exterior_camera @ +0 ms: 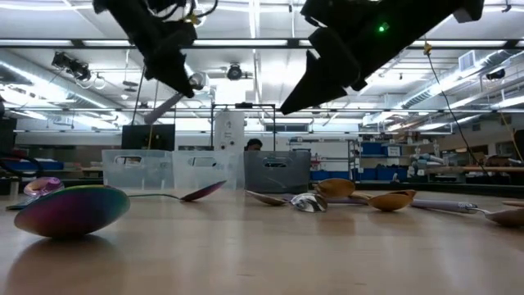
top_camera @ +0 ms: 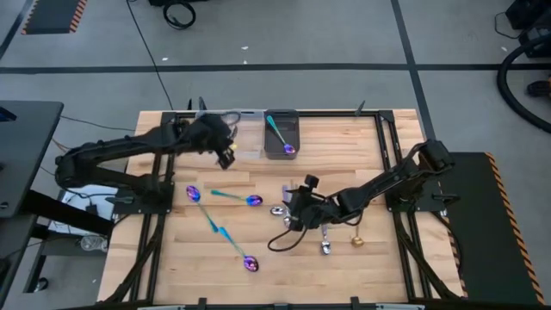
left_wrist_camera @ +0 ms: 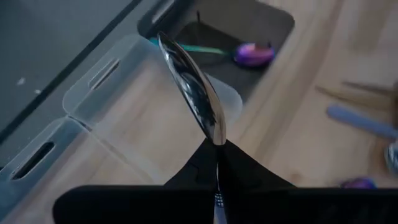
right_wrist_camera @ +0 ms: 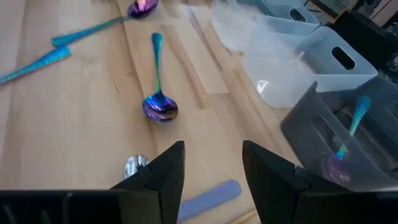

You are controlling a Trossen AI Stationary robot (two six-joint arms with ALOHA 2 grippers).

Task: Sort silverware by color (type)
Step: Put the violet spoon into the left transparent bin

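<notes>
My left gripper (top_camera: 226, 157) is up over the table's far left part, next to the clear bins (top_camera: 248, 138), and is shut on a silver spoon (left_wrist_camera: 196, 93). My right gripper (top_camera: 294, 212) stands open above mid-table with nothing between its fingers. Below it lie a silver spoon bowl (right_wrist_camera: 134, 165) and a lilac handle (right_wrist_camera: 211, 198). Purple-bowled spoons with teal handles (top_camera: 232, 198) (top_camera: 231, 243) lie flat on the wood to the left. One more such spoon (top_camera: 280, 136) lies in the dark grey bin (top_camera: 281, 119). My left gripper pinches the silver spoon between its two shut fingers (left_wrist_camera: 239, 171) at the neck (left_wrist_camera: 217, 138), just behind the bowl. The bowl sticks out beyond the fingertips, tilted upward. The spoon is lifted clear of the table, over the clear bin.
Clear bins (right_wrist_camera: 311, 56) and the dark grey bin (right_wrist_camera: 323, 134) line the far edge. A gold spoon (top_camera: 355, 240) and a silver one (top_camera: 325, 244) lie right of centre, near my right arm. Black frame rails run along the table's sides.
</notes>
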